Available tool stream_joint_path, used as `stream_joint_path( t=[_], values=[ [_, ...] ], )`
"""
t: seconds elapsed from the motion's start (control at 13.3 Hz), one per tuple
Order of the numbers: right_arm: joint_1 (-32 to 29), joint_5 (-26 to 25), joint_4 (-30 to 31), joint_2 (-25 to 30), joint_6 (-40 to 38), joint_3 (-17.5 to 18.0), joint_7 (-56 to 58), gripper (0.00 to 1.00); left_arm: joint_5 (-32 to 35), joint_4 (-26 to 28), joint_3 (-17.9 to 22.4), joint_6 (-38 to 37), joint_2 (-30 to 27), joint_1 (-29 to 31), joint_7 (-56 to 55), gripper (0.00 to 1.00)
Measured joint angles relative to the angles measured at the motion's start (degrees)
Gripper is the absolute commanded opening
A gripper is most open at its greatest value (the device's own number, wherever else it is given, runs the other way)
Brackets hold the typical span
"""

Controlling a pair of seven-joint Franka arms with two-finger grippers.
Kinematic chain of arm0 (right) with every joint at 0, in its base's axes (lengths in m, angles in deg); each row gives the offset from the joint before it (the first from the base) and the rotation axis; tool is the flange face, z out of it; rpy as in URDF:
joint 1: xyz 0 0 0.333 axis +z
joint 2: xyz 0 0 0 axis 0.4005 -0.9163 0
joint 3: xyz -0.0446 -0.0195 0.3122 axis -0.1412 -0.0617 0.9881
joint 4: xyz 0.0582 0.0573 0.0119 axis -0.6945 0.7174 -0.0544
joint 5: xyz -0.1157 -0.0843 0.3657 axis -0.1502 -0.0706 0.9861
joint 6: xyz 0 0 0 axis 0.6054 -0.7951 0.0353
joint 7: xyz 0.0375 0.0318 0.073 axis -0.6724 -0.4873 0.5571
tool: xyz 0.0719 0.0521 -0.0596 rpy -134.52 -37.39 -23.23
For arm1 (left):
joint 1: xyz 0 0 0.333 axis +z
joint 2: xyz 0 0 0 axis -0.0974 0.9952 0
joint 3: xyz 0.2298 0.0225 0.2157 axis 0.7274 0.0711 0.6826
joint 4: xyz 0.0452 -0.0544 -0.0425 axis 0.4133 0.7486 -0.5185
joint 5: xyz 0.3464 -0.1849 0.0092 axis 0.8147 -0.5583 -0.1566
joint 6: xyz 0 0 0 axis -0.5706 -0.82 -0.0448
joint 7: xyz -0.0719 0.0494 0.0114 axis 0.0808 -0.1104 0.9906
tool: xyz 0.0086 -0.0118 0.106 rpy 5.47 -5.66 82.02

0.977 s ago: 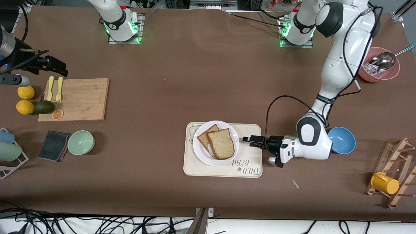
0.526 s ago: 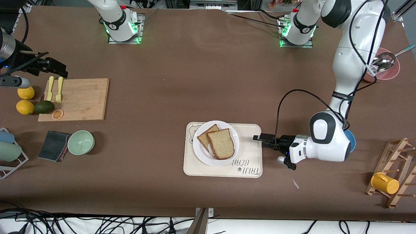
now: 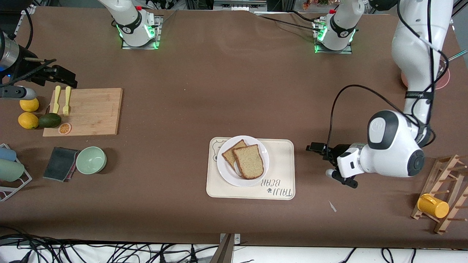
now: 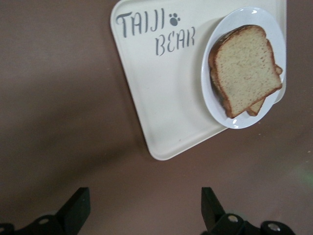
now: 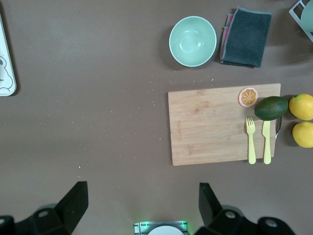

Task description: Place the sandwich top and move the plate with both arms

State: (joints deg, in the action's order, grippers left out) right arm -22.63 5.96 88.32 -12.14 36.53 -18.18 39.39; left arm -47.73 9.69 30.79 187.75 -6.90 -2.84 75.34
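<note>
The sandwich top [image 3: 248, 162], a tan bread slice, lies on a darker slice on the white plate [image 3: 226, 174]. The plate rests on the cream bear tray [image 3: 281, 182]. My left gripper [image 3: 315, 148] hangs open and empty over bare table beside the tray, toward the left arm's end. Its wrist view shows the sandwich top [image 4: 244, 68], the plate [image 4: 244, 14] and the tray [image 4: 161, 98] ahead of the open left gripper [image 4: 145, 210]. My right gripper [image 3: 65, 77] waits open over the table by the cutting board; its wrist view shows the right gripper [image 5: 142, 205] holding nothing.
A wooden cutting board [image 3: 86, 111] with a yellow fork and knife, lemons and an avocado lies at the right arm's end. A green bowl [image 3: 91, 160] and a dark cloth [image 3: 60, 163] sit nearer the camera. A wooden rack with a yellow cup [image 3: 433, 205] stands at the left arm's end.
My left gripper has drawn back off the tray toward the left arm's end of the table, staying open. The plate, bread and right arm have kept still.
</note>
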Motion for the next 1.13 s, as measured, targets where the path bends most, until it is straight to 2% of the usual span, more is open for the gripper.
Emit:
stream_joint_path(
  t=[0.3,0.6,0.75,1.13],
  values=[
    [1.7,0.0,0.0,-0.5,0.0,0.1,0.1,1.0,7.3,0.0,0.2,-7.8,-8.3,0.0,-4.7,1.0],
    [2.8,0.0,0.0,-0.7,0.1,0.1,-0.1,1.0,11.8,2.4,1.9,-10.0,-17.0,-0.3,-6.3,1.0],
    [2.7,0.0,0.0,-0.7,0.1,-0.5,-0.1,1.0,11.8,6.5,4.9,-8.0,-22.5,-0.4,-6.3,1.0],
    [2.3,0.0,-0.6,-0.4,0.3,-3.1,-0.7,1.0,11.9,20.6,12.2,1.8,-34.6,-0.9,-6.4,1.0]
  ],
)
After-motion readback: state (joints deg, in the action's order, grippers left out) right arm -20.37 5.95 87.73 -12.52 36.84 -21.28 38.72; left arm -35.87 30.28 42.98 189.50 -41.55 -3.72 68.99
